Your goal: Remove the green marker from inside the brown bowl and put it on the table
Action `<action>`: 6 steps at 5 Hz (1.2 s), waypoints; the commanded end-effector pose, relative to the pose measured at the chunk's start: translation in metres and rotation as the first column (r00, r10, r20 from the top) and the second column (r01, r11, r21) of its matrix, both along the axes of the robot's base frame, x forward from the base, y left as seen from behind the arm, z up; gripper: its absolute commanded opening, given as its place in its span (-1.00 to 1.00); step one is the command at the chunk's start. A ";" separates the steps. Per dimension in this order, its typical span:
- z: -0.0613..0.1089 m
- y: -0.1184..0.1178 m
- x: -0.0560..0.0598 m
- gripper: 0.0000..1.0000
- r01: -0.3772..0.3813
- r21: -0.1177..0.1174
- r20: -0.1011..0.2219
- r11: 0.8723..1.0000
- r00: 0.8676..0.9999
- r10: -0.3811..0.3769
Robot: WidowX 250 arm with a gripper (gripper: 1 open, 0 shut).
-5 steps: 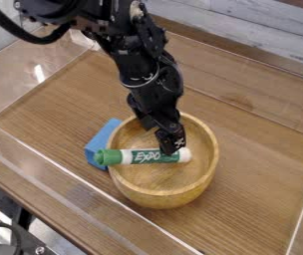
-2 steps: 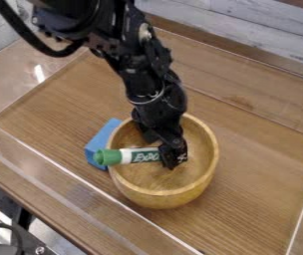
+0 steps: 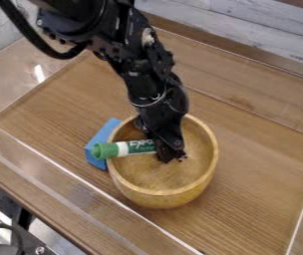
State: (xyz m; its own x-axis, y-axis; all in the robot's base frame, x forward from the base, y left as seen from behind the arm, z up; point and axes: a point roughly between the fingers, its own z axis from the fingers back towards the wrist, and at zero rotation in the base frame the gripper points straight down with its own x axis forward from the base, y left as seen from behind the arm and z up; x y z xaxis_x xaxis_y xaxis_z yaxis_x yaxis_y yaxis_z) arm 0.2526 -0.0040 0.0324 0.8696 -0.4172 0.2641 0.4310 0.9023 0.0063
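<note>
Single overhead-oblique view of the workspace. The black robot arm reaches down from the upper left, and its tool point(image 3: 169, 147) is lowered steeply into the brown bowl point(image 3: 194, 184), a round wooden vessel with a thick rim that stands on the table point(image 3: 61, 100). The green marker point(image 3: 125, 149) lies roughly level across the bowl's left side: its green cap projects over the rim toward the left, while the barrel with a green label and white lettering runs inward beneath the tool. The tool's jaws are drawn narrow about the barrel's inner end, which they largely hide; the grip therefore reads as closed on the marker, though the exact contact faces cannot be made out. A blue block point(image 3: 105, 134) sits on the table just beside the bowl's left rim, partly under the projecting cap; it plays no part in the task.

Progress, as judged from this arrangement: the approach and the closing of the tool appear complete, so the grasp stage is at or near its end. The marker is not yet lifted, for it rests against the rim and within the bowl. Remaining steps are to raise the marker clear of the rim, carry it sideways over bare tabletop away from bowl and block, lower it, and release. The clear acrylic walls point(image 3: 21, 164) bounding the table limit where it may be set down.
</note>
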 end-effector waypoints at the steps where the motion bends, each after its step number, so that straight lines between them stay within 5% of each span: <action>1: 0.008 -0.003 0.005 -1.00 0.006 0.004 0.025 1.000 1.000 -0.006; 6: 0.017 -0.012 0.008 -1.00 0.007 0.015 0.021 1.000 1.000 -0.007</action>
